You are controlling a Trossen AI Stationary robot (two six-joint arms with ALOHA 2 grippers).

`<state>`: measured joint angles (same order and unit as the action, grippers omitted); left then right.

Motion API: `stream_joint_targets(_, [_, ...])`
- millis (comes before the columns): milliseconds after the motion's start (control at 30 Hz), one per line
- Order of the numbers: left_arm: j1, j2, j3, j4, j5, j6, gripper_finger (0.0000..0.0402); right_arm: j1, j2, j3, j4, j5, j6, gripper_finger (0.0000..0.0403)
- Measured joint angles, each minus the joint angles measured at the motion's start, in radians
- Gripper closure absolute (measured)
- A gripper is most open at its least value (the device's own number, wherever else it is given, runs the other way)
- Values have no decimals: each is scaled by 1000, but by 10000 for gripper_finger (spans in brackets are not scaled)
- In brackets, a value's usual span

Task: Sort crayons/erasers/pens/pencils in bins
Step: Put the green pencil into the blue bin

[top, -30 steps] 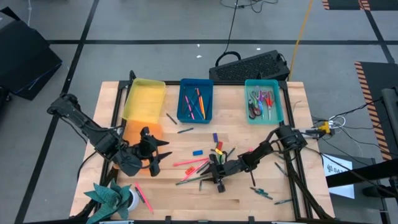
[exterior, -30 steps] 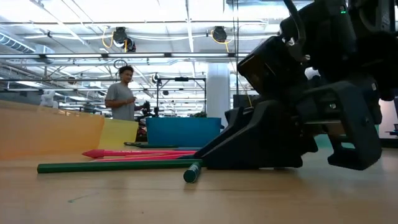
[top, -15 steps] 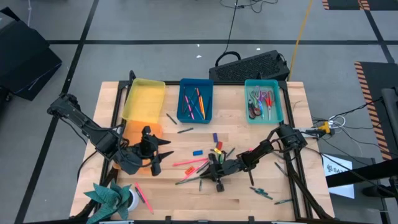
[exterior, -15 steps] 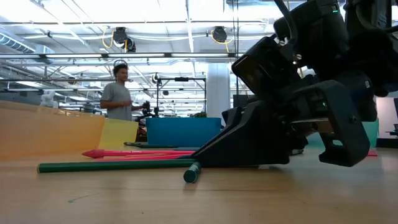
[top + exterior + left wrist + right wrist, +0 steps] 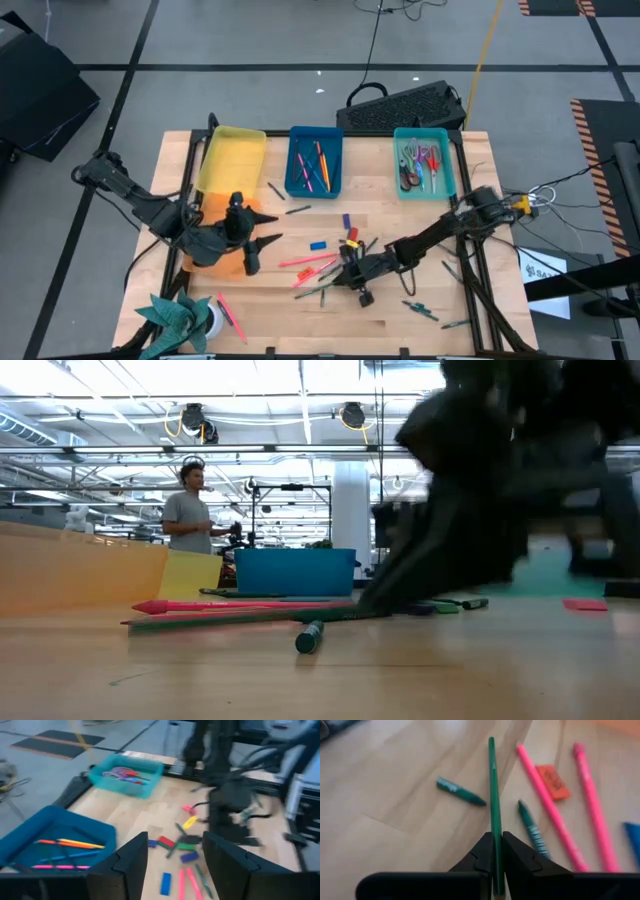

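My right gripper (image 5: 342,279) (image 5: 497,838) is low over the table's middle, shut on a long green pencil (image 5: 493,790) (image 5: 240,616). Around it lie pink pens (image 5: 547,805), green crayons (image 5: 461,791) and a red eraser (image 5: 553,782). Blue (image 5: 318,244) and purple (image 5: 346,220) erasers lie farther back. My left gripper (image 5: 262,248) (image 5: 175,855) hovers open beside the orange bin (image 5: 222,212), touching nothing. Yellow (image 5: 232,158), blue (image 5: 314,160) and teal (image 5: 424,160) bins line the far edge; the blue one holds pens and the teal one scissors. My right gripper pinches the green pencil near one end (image 5: 495,832) between its two fingers. It comes low from the table's right, and the pencil runs on ahead of the fingers. The held end is raised a little, and the pencil slants down to its free end (image 5: 130,623) on the table.
A black case with a handle lies behind the bins. A green leafy thing (image 5: 172,315) and a white roll (image 5: 212,318) sit at the near left corner. More loose sticks lie near right (image 5: 420,308). A person (image 5: 190,510) stands in the room beyond.
My right gripper, shut on the green pencil, has risen a little and drawn back toward the table's right. The pencil lay flat; its held end is now raised and it has slid right with the gripper. My left gripper has edged toward the far edge.
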<state>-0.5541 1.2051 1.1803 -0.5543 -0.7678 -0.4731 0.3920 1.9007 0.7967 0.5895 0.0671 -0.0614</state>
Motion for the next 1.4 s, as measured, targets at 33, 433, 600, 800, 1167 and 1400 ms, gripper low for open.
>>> stream_joint_targets(33, [14, 0, 5, -6, -11, -5, 211, 1, -52, 0, -57, 0, 5, 380])
stream_joint_targets(433, [179, -58, 48, -96, -19, -210, 211, -42, -691, 60, -737, 282, 171, 380])
stream_joint_targets(600, [288, -124, 48, -104, 0, -208, 211, -149, -712, 223, -945, 438, 190, 382])
stream_joint_targets(800, [428, -205, 47, -116, 138, -14, 211, -315, -495, 488, -1022, 566, 292, 384])
stream_joint_targets(1167, [466, -293, 47, -375, 272, 170, 211, -562, 27, 944, -1209, 664, 695, 384])
stream_joint_targets(1400, [463, -301, 46, -419, 299, 197, 211, -567, 163, 938, -1172, 557, 832, 385])
